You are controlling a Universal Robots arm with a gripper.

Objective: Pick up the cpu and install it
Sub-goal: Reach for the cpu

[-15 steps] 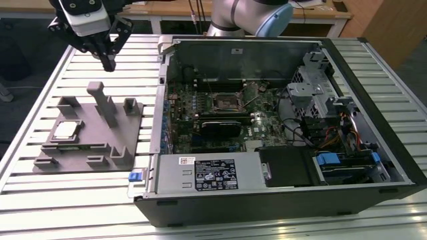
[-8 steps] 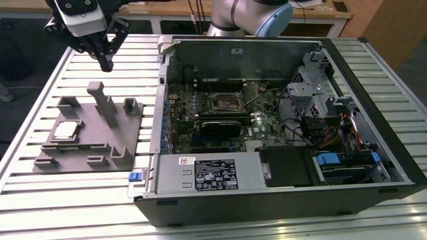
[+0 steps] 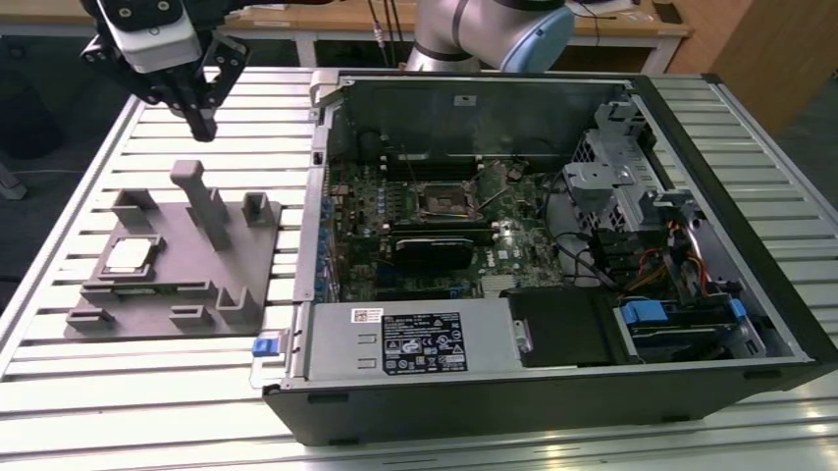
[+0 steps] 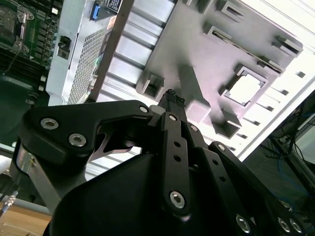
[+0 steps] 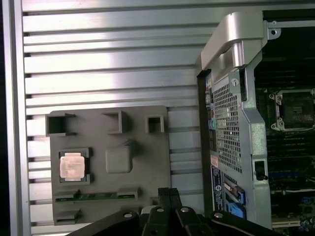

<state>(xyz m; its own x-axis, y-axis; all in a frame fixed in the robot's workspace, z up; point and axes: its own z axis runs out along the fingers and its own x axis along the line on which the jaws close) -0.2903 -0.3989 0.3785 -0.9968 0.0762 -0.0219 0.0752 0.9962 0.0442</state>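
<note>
Hovering now, up above the grey holder (image 3: 171,294) on the slatted table (image 3: 78,392), with the gripper (image 3: 200,130) pinched tight together and gripping nothing at all. Looking down, in the first wrist view, on the cpu (image 5: 72,165): lying flat in its square pocket on the holder, pale top up, untouched and well apart from the gripper. Sitting well apart, too, from the socket (image 3: 445,201) inside the open case (image 3: 524,412), over on the exterior view's right. Reckoning on a light, stiff little plate here, but a fragile one: slick metal on top, probably delicate underneath. Judging the best hold to be across two opposite edges, square and gentle, keeping it level, with little room left by the pocket walls and a slip likely on any tilt.
</note>
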